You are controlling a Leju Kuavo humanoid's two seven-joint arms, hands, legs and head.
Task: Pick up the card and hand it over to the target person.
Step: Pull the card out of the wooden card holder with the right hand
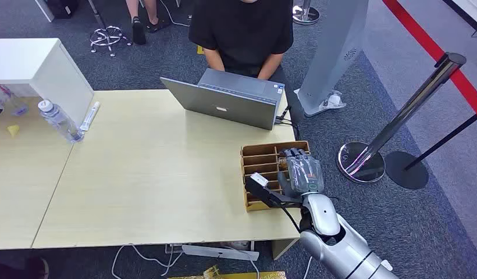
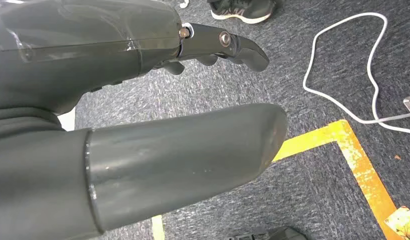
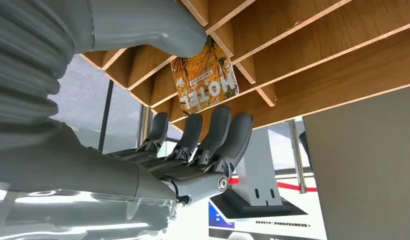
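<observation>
You're at the pick: your right hand [image 3: 193, 135] has thumb and fingers [image 3: 220, 127] open at the card [image 3: 205, 80] in the wooden rack [image 1: 262, 160]. Next, grip it and lift it clear toward the person [image 1: 242, 29].

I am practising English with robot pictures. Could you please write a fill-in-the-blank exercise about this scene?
1. The card sits in a wooden ____ on the table.
2. The word printed on the card is ____.
3. The right hand reaches over the organizer; the person sits behind a ____.
4. The left hand hangs above the ____.

Missing words: organizer; HOTEL; laptop; floor
</observation>
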